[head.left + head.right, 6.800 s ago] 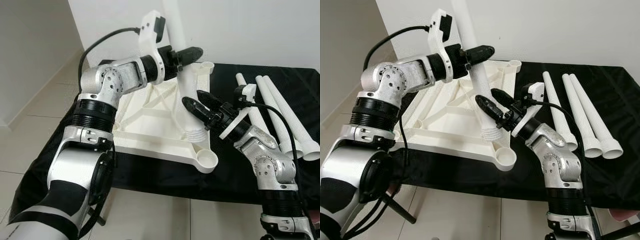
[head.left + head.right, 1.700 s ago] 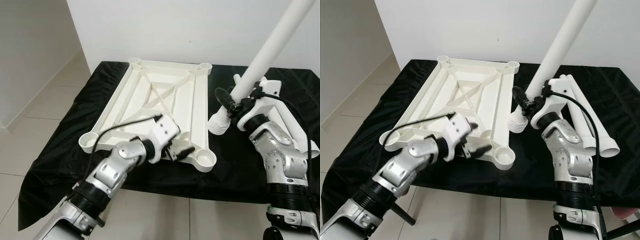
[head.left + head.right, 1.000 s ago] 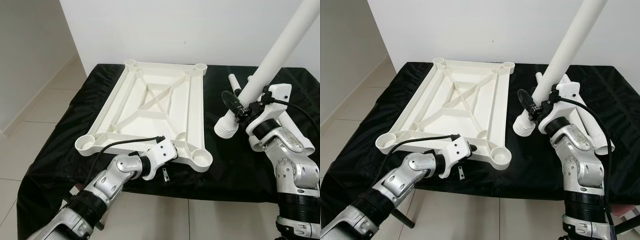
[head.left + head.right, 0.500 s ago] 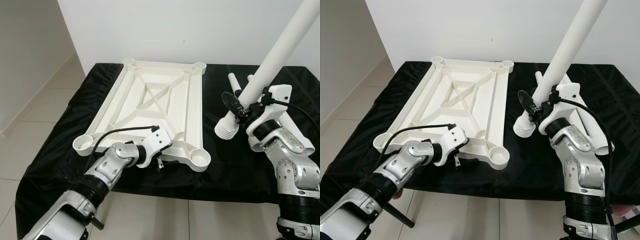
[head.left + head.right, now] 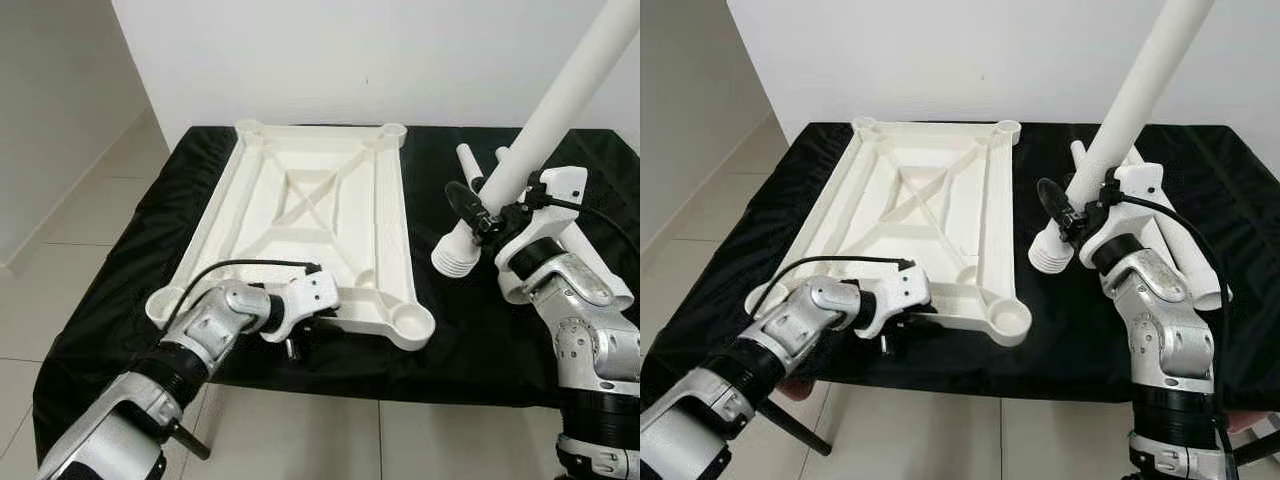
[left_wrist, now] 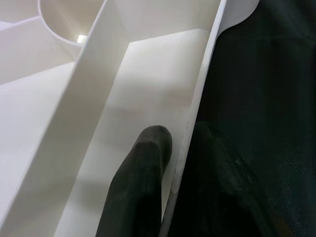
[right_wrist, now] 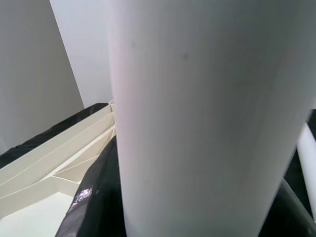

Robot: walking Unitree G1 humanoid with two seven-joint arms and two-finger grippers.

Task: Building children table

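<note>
The white table top (image 5: 320,215) lies upside down on the black-covered table, ribs facing up. My left gripper (image 5: 300,335) is at its front edge, shut on the rim. In the left wrist view one finger (image 6: 143,182) presses the inner side of the rim wall (image 6: 197,98) and the other lies outside over the black cloth. My right gripper (image 5: 482,215) is shut on a long white leg (image 5: 560,100) that slants up to the right. The leg's ribbed end (image 5: 455,258) hangs just above the cloth, right of the table top and apart from the near right corner socket (image 5: 408,320).
More white legs (image 5: 1185,255) lie side by side on the black cloth (image 5: 470,330) behind my right arm. The table's front edge runs just below the table top's near rim. A white wall stands behind, and tiled floor (image 5: 70,200) lies to the left.
The table top has turned on the cloth: its near right corner has swung right and its far end left. My left gripper has closed on the front rim. The right arm holds the leg still.
</note>
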